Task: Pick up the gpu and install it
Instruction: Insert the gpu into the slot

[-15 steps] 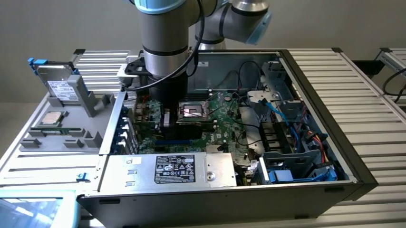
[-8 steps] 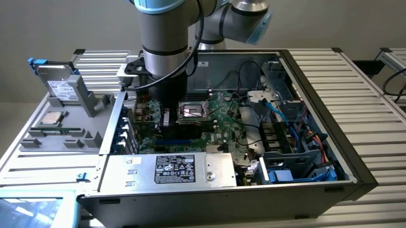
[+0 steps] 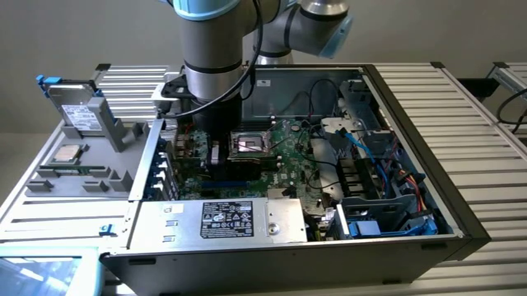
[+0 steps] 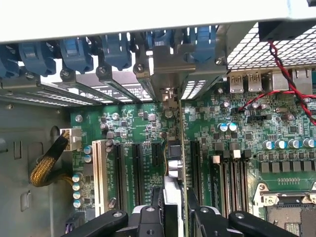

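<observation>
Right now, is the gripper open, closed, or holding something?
Gripper: closed on the graphics card, holding it edge-on above the motherboard slots.

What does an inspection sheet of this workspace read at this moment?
Surface: ribbed metal table carrying an open black computer case.
Job's things: gpu, a flat green-board card with silver bracket, stands edge-on at a green motherboard slot; cannot tell whether it is seated.
Clutter: silver white-labelled hard drive upright in a grey tray.
End effector: closed on the gpu.
Cables: blue cables and red-black wires inside the case.
Surroundings: plain grey wall.
</observation>
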Robot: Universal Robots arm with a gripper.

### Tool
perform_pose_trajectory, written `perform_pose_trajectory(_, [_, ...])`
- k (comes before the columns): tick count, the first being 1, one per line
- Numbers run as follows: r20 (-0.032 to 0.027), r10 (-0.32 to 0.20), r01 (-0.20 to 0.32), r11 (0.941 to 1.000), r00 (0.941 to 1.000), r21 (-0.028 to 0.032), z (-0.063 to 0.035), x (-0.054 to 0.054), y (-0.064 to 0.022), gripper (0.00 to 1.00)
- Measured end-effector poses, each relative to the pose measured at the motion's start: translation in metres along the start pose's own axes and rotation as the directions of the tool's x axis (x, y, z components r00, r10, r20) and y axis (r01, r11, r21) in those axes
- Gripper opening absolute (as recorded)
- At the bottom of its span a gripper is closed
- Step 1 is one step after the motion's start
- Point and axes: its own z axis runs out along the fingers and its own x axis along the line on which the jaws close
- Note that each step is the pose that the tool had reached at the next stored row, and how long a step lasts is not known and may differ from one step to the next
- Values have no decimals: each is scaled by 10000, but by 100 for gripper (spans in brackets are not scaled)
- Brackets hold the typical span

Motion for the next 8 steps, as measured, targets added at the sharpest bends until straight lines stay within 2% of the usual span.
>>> perform_pose_trajectory(8, [3,-3,3,10000,10000,4,10,-8,12,29])
